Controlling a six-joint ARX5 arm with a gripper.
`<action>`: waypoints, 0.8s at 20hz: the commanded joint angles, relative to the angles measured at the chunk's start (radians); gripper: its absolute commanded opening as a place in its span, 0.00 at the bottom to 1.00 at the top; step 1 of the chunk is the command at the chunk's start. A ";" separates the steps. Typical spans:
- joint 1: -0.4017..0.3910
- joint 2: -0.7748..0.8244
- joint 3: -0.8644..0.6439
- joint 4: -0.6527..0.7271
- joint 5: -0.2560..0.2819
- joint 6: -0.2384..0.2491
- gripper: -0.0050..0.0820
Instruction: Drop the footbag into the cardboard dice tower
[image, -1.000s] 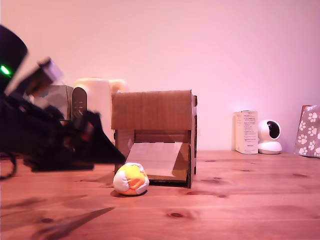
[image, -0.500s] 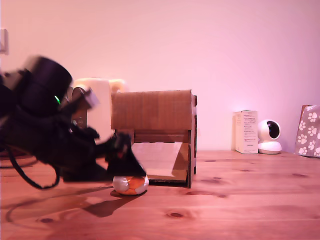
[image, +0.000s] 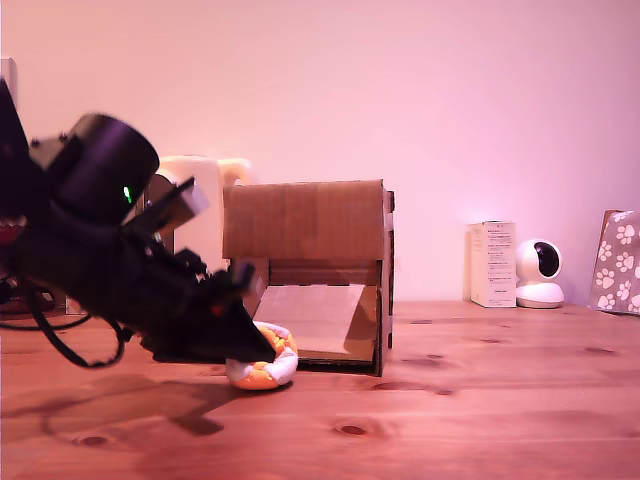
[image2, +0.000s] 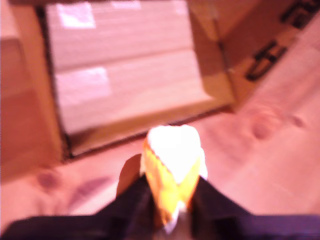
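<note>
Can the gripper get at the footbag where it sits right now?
Probably yes: the gripper is already at the footbag, fingers on either side, nothing between them; the cardboard dice tower stands behind it.

In the exterior view, the upper left part of the footbag (image: 268, 366) was covered by the dark gripper (image: 255, 350), so the jaws' contact could not be made out there. The arm was cut off by that view's left edge, and a pale appliance (image: 195, 215) was half hidden behind it and the cardboard dice tower (image: 305, 222). The print on the white box (image: 493, 264) was too small to read. The wrist view was blurred throughout; the footbag (image2: 172, 170) appeared pinched between two dark fingers (image2: 135, 200), and the tower's top was cropped.
</note>
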 joint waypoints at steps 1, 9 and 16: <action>-0.003 -0.069 -0.006 -0.042 0.015 0.005 0.08; -0.002 -0.344 -0.006 -0.411 0.014 0.005 0.08; -0.002 -0.572 0.001 -0.315 0.010 0.005 0.08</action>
